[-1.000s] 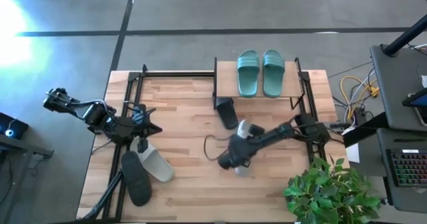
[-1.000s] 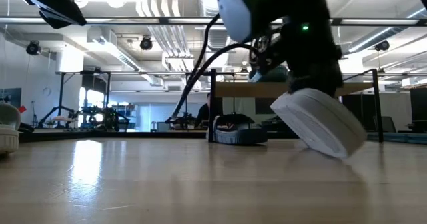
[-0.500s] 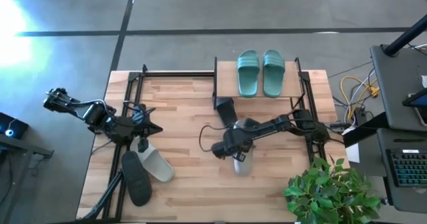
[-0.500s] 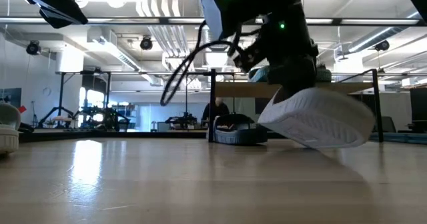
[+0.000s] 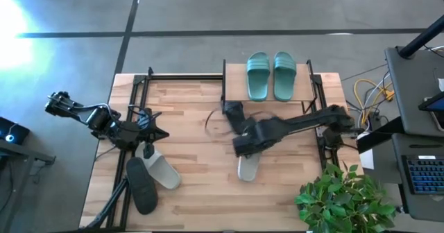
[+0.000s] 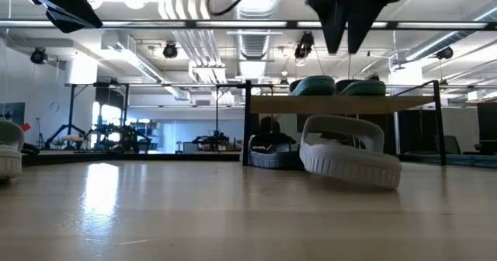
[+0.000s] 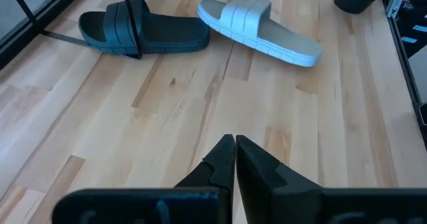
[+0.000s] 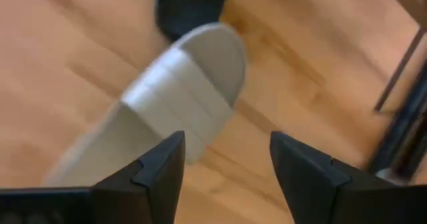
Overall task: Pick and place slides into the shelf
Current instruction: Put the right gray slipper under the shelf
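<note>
High view, straight down on a wooden table (image 5: 194,191). At the far edge, the shelf (image 5: 302,87): a small rack with light wood top board and black metal side frames. On top, a teal-green pair of slides (image 5: 270,75), side by side, wide ribbed straps showing. Just in front of the shelf, a black slide (image 5: 232,113), partly under the right arm. Nearer the table's middle, a light grey slide (image 5: 248,167) lying flat on the wood, toe rounded, ribbed strap across it, held by nothing. Right gripper (image 8: 225,159) raised just above that grey slide, fingers half open, empty; seen from table height, hanging over the slide with clear air between. Near the left edge, a second light grey slide (image 7: 258,32) and a second black slide (image 7: 142,29), toes close together, both with ribbed straps and thick soles. Left gripper (image 7: 235,155) parked close by over bare wood, fingers pressed together, holding nothing. Beyond the table's near right corner, a green plant (image 5: 343,195).
</note>
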Robot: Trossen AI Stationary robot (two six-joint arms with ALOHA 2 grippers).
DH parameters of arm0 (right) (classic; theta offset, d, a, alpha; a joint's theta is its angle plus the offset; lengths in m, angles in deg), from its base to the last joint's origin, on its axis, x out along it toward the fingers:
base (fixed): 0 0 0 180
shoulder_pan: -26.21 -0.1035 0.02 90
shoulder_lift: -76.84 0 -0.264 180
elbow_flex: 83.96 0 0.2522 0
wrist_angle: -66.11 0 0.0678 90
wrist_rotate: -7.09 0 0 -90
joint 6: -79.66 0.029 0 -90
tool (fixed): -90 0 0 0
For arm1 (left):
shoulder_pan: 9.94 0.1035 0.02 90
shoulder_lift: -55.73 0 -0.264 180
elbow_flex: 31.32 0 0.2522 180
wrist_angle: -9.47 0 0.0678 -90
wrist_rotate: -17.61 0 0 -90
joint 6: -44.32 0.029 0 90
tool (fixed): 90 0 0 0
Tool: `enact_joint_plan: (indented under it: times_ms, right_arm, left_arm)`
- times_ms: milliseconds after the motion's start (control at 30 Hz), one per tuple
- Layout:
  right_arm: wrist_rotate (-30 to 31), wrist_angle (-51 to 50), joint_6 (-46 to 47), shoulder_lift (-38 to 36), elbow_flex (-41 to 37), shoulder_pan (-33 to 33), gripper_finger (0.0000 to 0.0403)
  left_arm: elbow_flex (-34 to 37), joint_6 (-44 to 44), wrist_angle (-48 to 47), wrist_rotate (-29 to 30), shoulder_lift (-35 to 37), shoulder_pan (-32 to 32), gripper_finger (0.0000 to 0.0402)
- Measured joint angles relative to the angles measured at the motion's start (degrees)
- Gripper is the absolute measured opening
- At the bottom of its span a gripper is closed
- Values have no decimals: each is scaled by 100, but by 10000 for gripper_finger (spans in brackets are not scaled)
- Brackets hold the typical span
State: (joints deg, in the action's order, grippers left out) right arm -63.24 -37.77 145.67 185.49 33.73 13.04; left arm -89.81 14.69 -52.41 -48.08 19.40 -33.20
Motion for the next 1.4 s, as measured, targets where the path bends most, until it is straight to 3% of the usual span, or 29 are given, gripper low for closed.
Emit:
enact_joint_plan:
  times_ms: [67, 200, 400, 633, 800, 933, 1167, 1400]
  right_arm:
    - [-190, 350, 407, -328, -135, 81, 201]
    - [-1069, 1717, 140, -542, -543, 212, 161]
    - [-1766, 3497, -908, 72, -852, 300, 78]
    - [-2147, 3137, -2086, 1175, -534, 308, 17]
    - [-948, 1245, -1442, 1597, -349, 320, 9]
    - [-626, -43, -888, 1591, -512, 429, 9]
    - [-829, 347, -729, 1007, -1217, 568, 9]
    - [-1791, 3192, -1803, 168, -1219, 481, 9]
  left_arm:
    - [0, 4, -2, 0, -2, 0, 0]
    - [0, 135, 2, 1, -2, 0, 0]
    - [0, 164, 7, 28, -31, 0, 0]
    - [0, 149, 7, 31, -174, 0, 0]
    - [2, 138, 9, 32, -336, 0, 0]
    - [2, 133, 32, 35, -499, -1, 0]
    - [2, 136, 89, -9, -793, 0, 0]
    - [-4, 151, 155, -35, -877, -1, 0]
